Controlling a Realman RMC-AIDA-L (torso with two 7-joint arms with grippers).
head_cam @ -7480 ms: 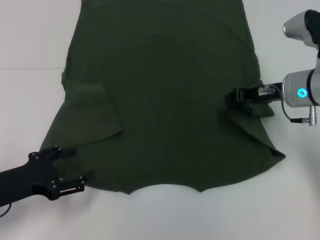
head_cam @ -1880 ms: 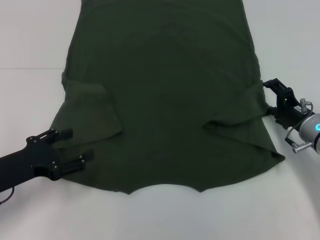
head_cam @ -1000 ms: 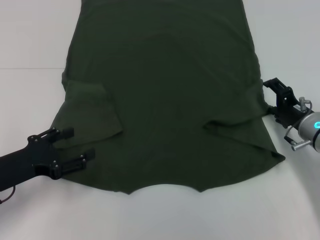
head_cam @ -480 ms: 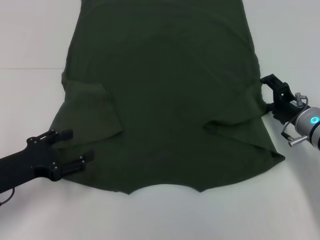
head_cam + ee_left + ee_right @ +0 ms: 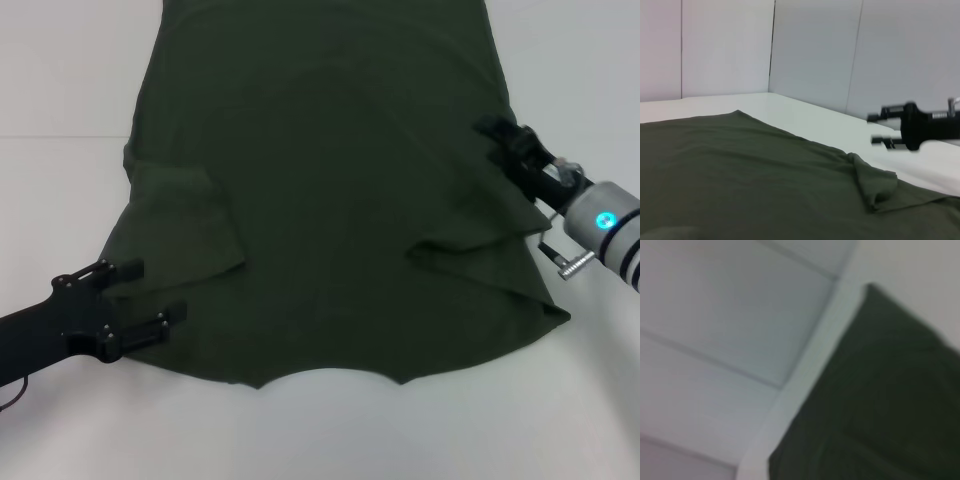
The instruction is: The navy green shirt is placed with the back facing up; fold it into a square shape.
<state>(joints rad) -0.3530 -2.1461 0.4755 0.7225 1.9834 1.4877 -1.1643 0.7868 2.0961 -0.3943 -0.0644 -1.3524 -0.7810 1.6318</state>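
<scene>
Nearest the robot, the curved neckline edge of the navy green shirt (image 5: 320,200) lies on the white surface (image 5: 60,80), with the rest of the garment spread flat and running away to the far edge of the head view. There are no containers here — only the shirt on the surface.

At the near left, the left gripper (image 5: 150,293) hovers above the shirt's edge, its two black fingers (image 5: 128,269) spread apart, one to either side of the cloth border near the folded-in left sleeve; they do not look pressed together on the fabric.

Farther out on the right, a ridge of bunched cloth crosses the shirt beside the right sleeve. Beyond it, the right gripper (image 5: 502,140) reaches in over the shirt's right edge, its fingers parted by a moderate gap — the left wrist view shows that gripper (image 5: 880,128) raised above the fabric, holding nothing.
</scene>
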